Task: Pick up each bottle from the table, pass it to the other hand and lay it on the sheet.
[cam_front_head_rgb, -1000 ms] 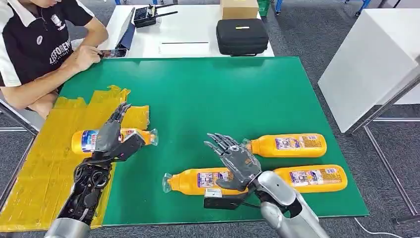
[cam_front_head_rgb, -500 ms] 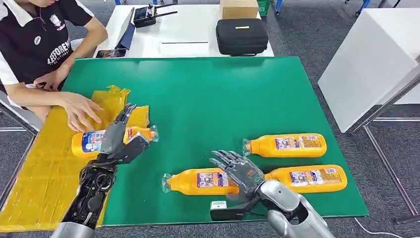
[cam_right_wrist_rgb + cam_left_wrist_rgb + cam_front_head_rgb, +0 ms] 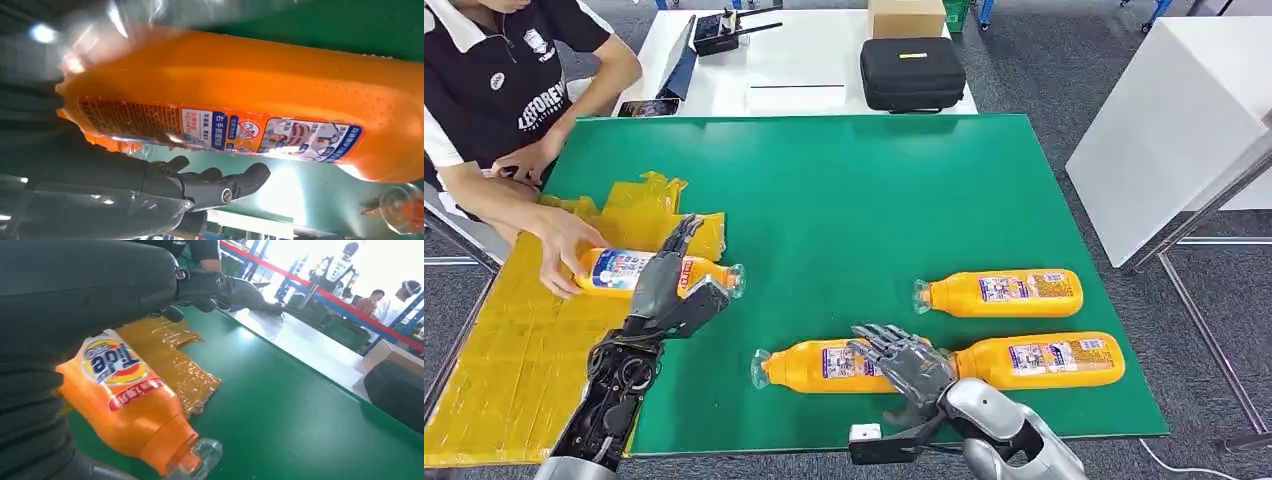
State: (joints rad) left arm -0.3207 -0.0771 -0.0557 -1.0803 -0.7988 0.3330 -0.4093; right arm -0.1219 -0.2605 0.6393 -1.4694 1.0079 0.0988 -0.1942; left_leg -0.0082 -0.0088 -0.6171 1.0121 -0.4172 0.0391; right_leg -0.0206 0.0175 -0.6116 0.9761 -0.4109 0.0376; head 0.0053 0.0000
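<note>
Head view: right robot hand (image 3: 909,365) spread over the front-edge bottle (image 3: 824,365), no grip yet, left robot hand (image 3: 669,285) open by the sheet (image 3: 514,360); right wrist view: fingers (image 3: 215,185) beside the bottle (image 3: 250,110), so closing may roll it away.

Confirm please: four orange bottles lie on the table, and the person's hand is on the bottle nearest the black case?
Not quite. The head view shows the person's hand on the bottle on the yellow sheet, far from the black case. Four orange bottles do lie on the table.
</note>
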